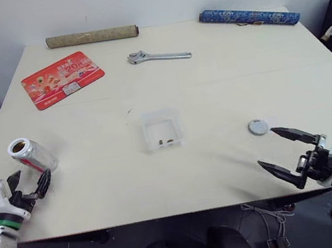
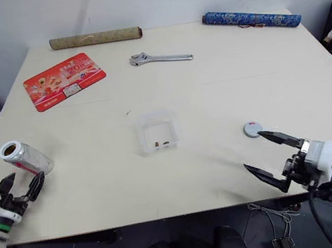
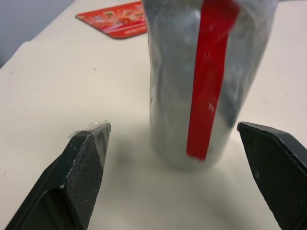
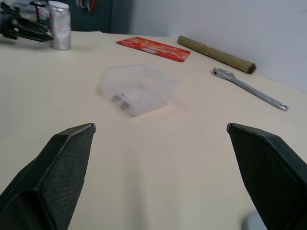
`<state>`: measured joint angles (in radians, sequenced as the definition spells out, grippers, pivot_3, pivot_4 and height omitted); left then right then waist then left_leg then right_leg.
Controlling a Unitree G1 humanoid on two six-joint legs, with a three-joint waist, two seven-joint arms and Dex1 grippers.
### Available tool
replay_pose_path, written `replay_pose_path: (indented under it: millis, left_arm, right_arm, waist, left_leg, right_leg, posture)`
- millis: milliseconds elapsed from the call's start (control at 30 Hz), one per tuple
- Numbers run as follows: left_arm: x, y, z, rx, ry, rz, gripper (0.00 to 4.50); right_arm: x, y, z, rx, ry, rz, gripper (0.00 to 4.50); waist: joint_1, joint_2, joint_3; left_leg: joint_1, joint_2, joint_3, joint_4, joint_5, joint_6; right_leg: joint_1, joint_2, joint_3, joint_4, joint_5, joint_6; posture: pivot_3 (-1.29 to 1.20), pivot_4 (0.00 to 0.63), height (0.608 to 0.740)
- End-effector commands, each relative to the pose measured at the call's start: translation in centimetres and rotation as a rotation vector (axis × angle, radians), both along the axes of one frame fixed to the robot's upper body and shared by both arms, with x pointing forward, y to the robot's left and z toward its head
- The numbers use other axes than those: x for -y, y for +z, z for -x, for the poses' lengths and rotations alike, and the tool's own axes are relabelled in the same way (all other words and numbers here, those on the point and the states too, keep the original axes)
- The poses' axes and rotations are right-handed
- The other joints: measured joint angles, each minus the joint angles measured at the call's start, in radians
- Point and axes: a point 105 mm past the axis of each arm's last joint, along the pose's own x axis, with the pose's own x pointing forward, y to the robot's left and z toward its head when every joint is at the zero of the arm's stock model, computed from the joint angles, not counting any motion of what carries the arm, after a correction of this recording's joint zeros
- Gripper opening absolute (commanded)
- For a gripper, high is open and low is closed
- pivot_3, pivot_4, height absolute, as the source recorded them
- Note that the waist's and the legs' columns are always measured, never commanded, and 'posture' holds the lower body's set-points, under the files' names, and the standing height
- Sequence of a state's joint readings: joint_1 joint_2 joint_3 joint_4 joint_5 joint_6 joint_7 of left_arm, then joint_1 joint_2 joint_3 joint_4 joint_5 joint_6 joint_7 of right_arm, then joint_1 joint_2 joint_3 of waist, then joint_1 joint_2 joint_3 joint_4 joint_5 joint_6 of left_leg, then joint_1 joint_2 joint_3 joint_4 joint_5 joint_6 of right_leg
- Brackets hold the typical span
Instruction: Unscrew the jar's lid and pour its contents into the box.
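The jar stands upright and uncapped near the table's left edge, its red stripe facing my left gripper. That gripper is open just on the near side of the jar, with both fingertips clear of it. The grey lid lies flat on the table at the right. My right gripper is open and empty just on the near side of the lid. The clear box sits mid-table with a few dark bits, the contents, on its floor.
A red printed mat lies at the back left and a wrench at the back middle. A brown roll and a blue roll lie along the far edge. Both grippers hover at the table's near edge.
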<state>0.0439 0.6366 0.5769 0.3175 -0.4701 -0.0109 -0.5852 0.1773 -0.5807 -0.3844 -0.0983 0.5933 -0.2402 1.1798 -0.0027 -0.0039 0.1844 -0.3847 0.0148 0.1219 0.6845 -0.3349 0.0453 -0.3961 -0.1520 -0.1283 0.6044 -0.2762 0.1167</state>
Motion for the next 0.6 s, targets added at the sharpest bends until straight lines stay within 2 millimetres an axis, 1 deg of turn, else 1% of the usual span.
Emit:
replay_pose_path:
  millis: [33,67,133,200,233,267,300,367,433,500,600]
  left_arm:
    - [0.5,1.6,1.8,0.0,-0.084,-0.086,4.47]
    - [0.8,1.5,2.2,-0.015,-0.112,-0.106,4.47]
    - [1.7,2.0,3.5,-0.044,-0.195,-0.158,4.47]
    - [3.1,2.9,5.1,-0.083,-0.333,-0.231,4.47]
    - [3.6,3.0,5.5,-0.097,-0.373,-0.252,4.47]
    - [4.6,3.6,6.0,-0.113,-0.45,-0.288,4.47]
    - [5.2,4.1,6.3,-0.129,-0.502,-0.322,4.47]
    - [5.7,5.0,6.6,-0.163,-0.569,-0.366,4.47]
    - [6.0,6.0,6.4,-0.176,-0.603,-0.391,4.47]
    - [6.6,6.8,6.2,-0.163,-0.638,-0.401,4.47]
    - [7.3,7.1,5.3,-0.124,-0.659,-0.45,4.47]
  right_arm:
    - [1.3,1.0,0.5,0.042,-0.018,0.04,4.5]
    - [1.4,1.1,0.6,0.042,-0.015,0.048,4.5]
    - [1.7,1.8,0.8,0.039,-0.003,0.067,4.5]
    - [1.8,3.1,1.0,0.035,0.019,0.09,4.5]
    - [1.9,3.4,1.0,0.031,0.025,0.096,4.5]
    - [2.2,4.0,1.0,0.019,0.025,0.115,4.5]
    - [2.6,4.2,0.8,-0.009,0.011,0.154,4.5]
    - [3.0,5.0,0.5,-0.029,0.011,0.214,4.5]
    - [2.8,5.9,0.3,-0.038,0.06,0.254,4.5]
    - [2.7,6.3,0.1,-0.062,0.097,0.284,4.5]
    - [1.6,6.7,-1.0,-0.057,0.149,0.289,4.5]
  waist:
    - [-0.002,0.0,0.0]
    - [-0.001,0.0,0.0]
    - [-0.001,0.0,0.0]
    - [-0.001,0.0,0.0]
    - [0.0,0.0,0.0]
    - [0.0,0.001,0.0]
    - [0.002,0.001,0.0]
    - [0.005,0.003,0.0]
    - [0.005,0.004,0.0]
    - [0.002,0.005,0.0]
    - [0.001,0.006,0.0]
  left_leg:
    - [0.0,0.0,0.0,0.0,0.0,0.0]
    - [0.0,0.0,0.0,-0.001,0.0,0.0]
    - [0.0,0.0,0.001,-0.001,0.0,-0.001]
    - [0.0,0.001,0.0,-0.002,-0.001,-0.001]
    - [0.0,0.001,0.001,-0.002,-0.001,-0.001]
    - [0.0,0.001,0.0,-0.003,-0.001,-0.001]
    - [0.0,0.001,0.0,-0.003,-0.001,-0.001]
    - [0.0,0.001,0.0,-0.003,-0.001,-0.001]
    - [0.0,0.001,0.0,-0.004,-0.001,-0.001]
    - [0.0,0.002,0.0,-0.004,-0.001,-0.001]
    - [0.0,0.003,0.0,-0.006,-0.001,-0.002]
  right_leg:
    - [0.0,0.0,0.0,0.0,0.0,0.0]
    - [-0.001,0.0,0.001,-0.001,0.0,0.0]
    - [-0.001,-0.001,0.001,-0.002,0.0,-0.001]
    - [-0.002,-0.001,0.002,-0.002,-0.001,-0.002]
    - [-0.002,-0.002,0.002,-0.003,-0.001,-0.002]
    - [-0.002,-0.002,0.002,-0.003,-0.002,-0.004]
    - [-0.002,-0.002,0.002,-0.004,-0.002,-0.004]
    - [-0.002,-0.002,0.002,-0.004,-0.003,-0.006]
    - [-0.002,-0.002,0.002,-0.004,-0.004,-0.008]
    - [-0.003,-0.002,0.001,-0.004,-0.004,-0.008]
    - [-0.003,-0.001,0.001,-0.004,-0.004,-0.009]
  posture:
    - [0.0,0.15,0.74]
    - [0.0,0.15,0.74]
    - [0.0,0.15,0.74]
    - [0.0,0.15,0.74]
    - [0.0,0.15,0.74]
    - [0.0,0.15,0.74]
    - [0.0,0.15,0.74]
    - [0.0,0.15,0.74]
    - [0.0,0.15,0.74]
    - [0.0,0.15,0.74]
    - [0.0,0.15,0.74]
